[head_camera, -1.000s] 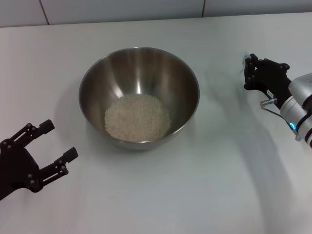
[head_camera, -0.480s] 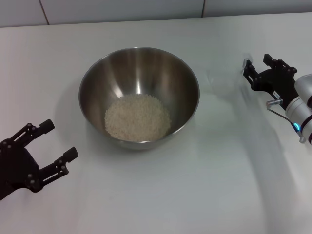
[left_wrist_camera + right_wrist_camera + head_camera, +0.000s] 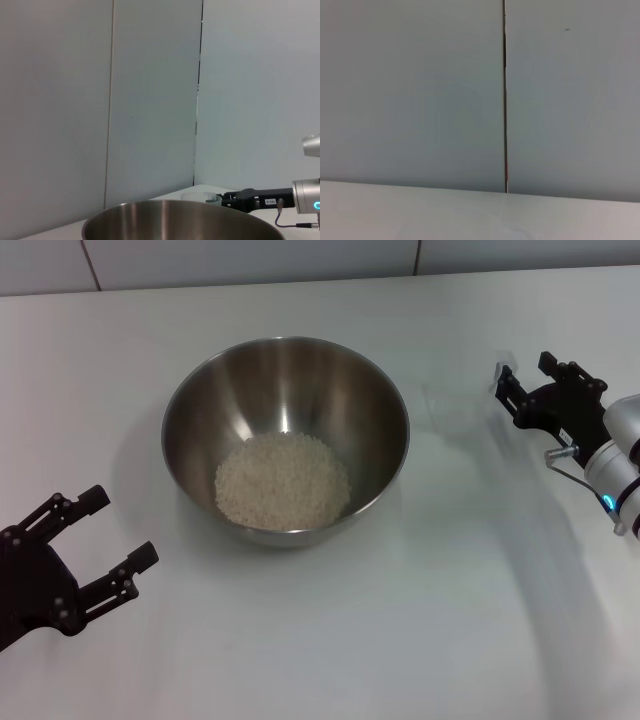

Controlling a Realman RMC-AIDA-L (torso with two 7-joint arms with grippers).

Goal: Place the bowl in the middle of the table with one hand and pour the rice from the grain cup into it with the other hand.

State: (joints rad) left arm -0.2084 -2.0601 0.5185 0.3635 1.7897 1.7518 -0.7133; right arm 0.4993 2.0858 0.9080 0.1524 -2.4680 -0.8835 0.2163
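Observation:
The steel bowl [image 3: 285, 400] stands in the middle of the white table [image 3: 330, 640] with a heap of rice [image 3: 283, 481] in its bottom. Its rim also shows in the left wrist view [image 3: 180, 220]. The clear grain cup [image 3: 452, 406] stands upright on the table to the right of the bowl and looks empty; it also shows in the left wrist view [image 3: 200, 197]. My right gripper [image 3: 526, 370] is open, one fingertip still at the cup's edge. My left gripper [image 3: 118, 540] is open and empty at the near left, apart from the bowl.
A tiled wall [image 3: 250, 260] runs along the table's far edge. The right wrist view shows only the wall [image 3: 420, 90] and a strip of table [image 3: 470, 215].
My right gripper has opened, leaving the cup standing beside the bowl. The bowl, the rice and the left gripper have not moved.

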